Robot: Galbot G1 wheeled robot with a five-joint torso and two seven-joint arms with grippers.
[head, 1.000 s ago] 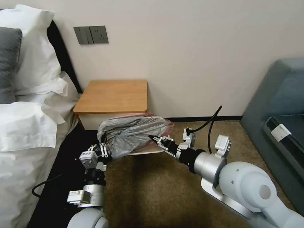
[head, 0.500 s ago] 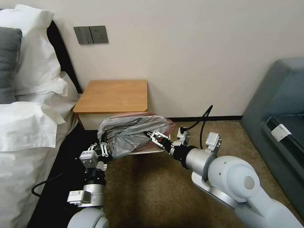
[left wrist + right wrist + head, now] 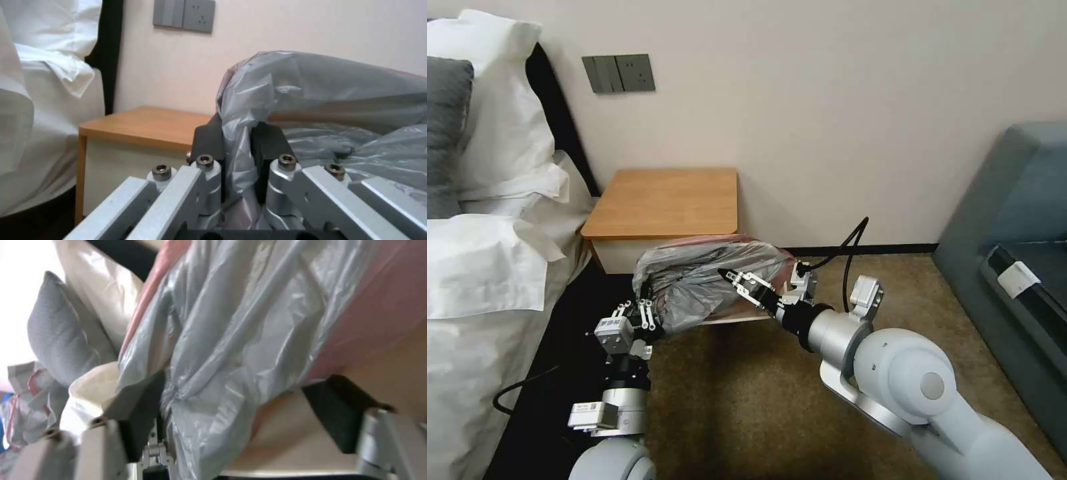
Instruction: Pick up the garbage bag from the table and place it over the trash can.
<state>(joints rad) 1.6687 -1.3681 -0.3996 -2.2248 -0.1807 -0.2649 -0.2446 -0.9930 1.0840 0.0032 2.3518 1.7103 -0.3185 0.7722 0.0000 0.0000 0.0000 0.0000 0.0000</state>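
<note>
The garbage bag (image 3: 710,280) sat puffed up over the trash can (image 3: 740,319), right in front of the table (image 3: 667,203) and low beside its white front panel. Only a pale strip of the can's rim peeked out below the crinkled grey plastic, with the pinkish edge of the bag running along the top.

The left gripper (image 3: 644,313) was at the bag's near left corner, and the left wrist view showed it plainly: the two dark pads (image 3: 209,140) were pinched tight on a fold of grey plastic (image 3: 311,100), with the tabletop (image 3: 146,125) and the wall sockets (image 3: 184,15) behind.

The right gripper (image 3: 735,280) was reaching in from the right side, its tips over the bag's upper middle. From the right wrist view its fingers (image 3: 338,410) stood wide apart, the plastic (image 3: 231,333) bulging between them and the cream rim of the can (image 3: 293,446) beneath. One finger lay against the plastic, but the jaws had not closed on it.

The bed (image 3: 487,267) lay off to the left, a grey sofa (image 3: 1014,220) to the right, brown carpet (image 3: 740,400) underfoot.
</note>
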